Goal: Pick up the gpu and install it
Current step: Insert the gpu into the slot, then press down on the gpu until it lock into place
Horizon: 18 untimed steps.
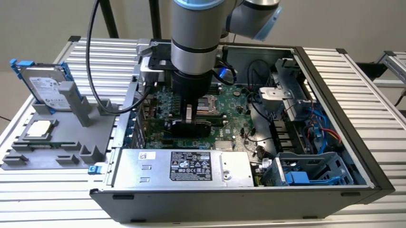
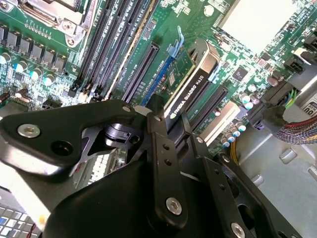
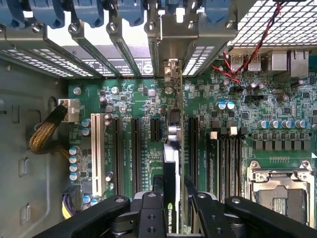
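We see the gripper (image 3: pixel 171 210) clenched on the gpu (image 3: pixel 171 168), holding it edge-down over the motherboard (image 3: pixel 138 94) slots inside the open computer case (image 1: pixel 355 90), near its middle.

You'll see white lettering along the gpu (image 2: pixel 190 94) edge, and printed labels on the power supply (image 1: pixel 190 166) and hard drive (image 1: pixel 44 88).
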### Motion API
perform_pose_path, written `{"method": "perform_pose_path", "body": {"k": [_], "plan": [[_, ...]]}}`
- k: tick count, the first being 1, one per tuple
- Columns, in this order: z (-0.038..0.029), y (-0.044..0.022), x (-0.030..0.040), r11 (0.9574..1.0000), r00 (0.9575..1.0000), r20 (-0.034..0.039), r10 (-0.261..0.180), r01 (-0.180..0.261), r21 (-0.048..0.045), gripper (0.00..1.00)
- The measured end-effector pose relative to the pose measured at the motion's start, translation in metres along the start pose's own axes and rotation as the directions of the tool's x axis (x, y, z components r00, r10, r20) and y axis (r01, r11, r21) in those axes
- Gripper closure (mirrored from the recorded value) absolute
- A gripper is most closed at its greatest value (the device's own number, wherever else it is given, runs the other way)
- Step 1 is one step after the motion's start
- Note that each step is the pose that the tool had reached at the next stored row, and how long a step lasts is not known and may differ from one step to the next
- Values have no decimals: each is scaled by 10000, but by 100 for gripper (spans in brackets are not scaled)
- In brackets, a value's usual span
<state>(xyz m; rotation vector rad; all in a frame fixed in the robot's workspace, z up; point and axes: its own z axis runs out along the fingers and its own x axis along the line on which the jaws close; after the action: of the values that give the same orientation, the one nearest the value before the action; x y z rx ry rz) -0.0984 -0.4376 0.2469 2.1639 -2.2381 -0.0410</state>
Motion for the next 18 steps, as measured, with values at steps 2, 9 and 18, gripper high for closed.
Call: {"method": "perform_pose_path", "body": {"k": [2,9,18], "plan": [[-7,0,2,10000,10000,-20,-2,2,-7,0],[-18,0,3,10000,10000,-27,-3,3,-11,0],[-300,11,3,10000,10000,-24,-3,3,-9,0]]}}
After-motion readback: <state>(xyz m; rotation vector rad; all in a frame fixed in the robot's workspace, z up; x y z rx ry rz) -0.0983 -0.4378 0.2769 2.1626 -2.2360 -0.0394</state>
